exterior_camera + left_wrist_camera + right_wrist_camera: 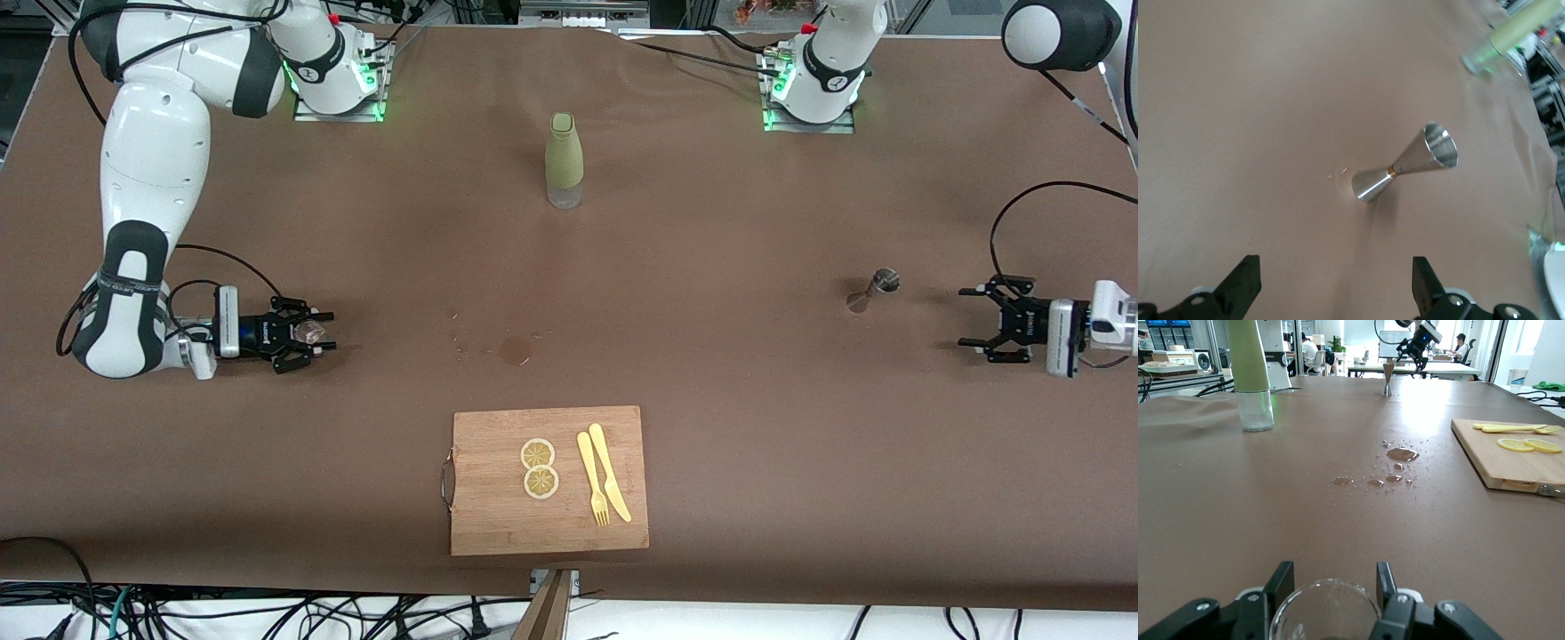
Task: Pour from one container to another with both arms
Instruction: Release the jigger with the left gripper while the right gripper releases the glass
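Front view: high camera that faced both arm bases, whole table (711,356) covered. Left wrist view: looked steeply down, close on the metal jigger (1403,171). Right wrist view: low, near table level, looked along it. All three shared the jigger (876,289) (1389,379) and the bottle (564,160) (1505,37) (1250,373).

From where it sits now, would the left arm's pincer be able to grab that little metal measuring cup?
Probably yes. The left pincer is open and points at the metal measuring cup, which stands upright on bare table just ahead of it, with nothing between them.
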`<state>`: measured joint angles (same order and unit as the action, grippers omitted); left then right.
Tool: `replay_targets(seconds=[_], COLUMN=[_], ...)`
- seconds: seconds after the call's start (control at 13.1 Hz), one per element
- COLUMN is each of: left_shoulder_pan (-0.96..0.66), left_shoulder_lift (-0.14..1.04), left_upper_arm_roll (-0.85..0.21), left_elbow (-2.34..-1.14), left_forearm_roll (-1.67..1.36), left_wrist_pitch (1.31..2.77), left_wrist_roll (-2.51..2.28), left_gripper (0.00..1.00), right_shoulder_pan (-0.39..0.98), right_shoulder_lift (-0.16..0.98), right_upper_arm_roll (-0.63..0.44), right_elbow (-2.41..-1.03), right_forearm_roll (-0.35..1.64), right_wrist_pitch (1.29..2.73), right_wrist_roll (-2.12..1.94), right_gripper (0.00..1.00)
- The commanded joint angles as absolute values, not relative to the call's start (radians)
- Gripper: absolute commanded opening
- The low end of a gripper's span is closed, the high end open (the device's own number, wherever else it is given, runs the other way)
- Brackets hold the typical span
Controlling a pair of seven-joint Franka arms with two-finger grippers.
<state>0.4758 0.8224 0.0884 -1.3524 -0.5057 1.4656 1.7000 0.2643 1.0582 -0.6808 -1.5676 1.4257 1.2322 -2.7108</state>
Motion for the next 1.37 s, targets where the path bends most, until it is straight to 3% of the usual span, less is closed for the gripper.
replay_targets(seconds=[0.0, 0.15, 0.23, 0.76, 1.29], left_shoulder_pan=[0.459, 0.450, 0.443, 0.287, 0.134], left_shoulder_lift=[0.767, 0.723, 0.695, 0.480, 0.286], left_upper_arm_roll=[0.092, 0.092, 0.094, 0.087, 0.060], left_elbow=[-1.345, -1.345, -1.345, -1.358, -1.381], left_forearm_roll=[-0.433, -0.407, -0.397, -0.269, -0.164], left_wrist_pitch=[1.454, 1.453, 1.451, 1.434, 1.370], left_wrist_roll=[1.458, 1.326, 1.248, 0.653, 0.200], left_gripper=[1.00, 1.00, 1.00, 1.00, 1.00], right_shoulder_pan=[0.250, 0.250, 0.250, 0.230, 0.230], right_shoulder_lift=[1.086, 1.085, 1.086, 1.083, 1.072], right_upper_arm_roll=[-0.680, -0.680, -0.680, -0.721, -0.795], right_elbow=[-1.540, -1.537, -1.537, -1.433, -1.433], right_forearm_roll=[1.422, 1.422, 1.425, 1.422, 1.321], right_wrist_pitch=[1.204, 1.206, 1.207, 1.207, 1.198], right_wrist_roll=[-2.749, -2.749, -2.750, -2.747, -2.749], right_gripper=[0.57, 0.64, 1.00, 1.00, 1.00])
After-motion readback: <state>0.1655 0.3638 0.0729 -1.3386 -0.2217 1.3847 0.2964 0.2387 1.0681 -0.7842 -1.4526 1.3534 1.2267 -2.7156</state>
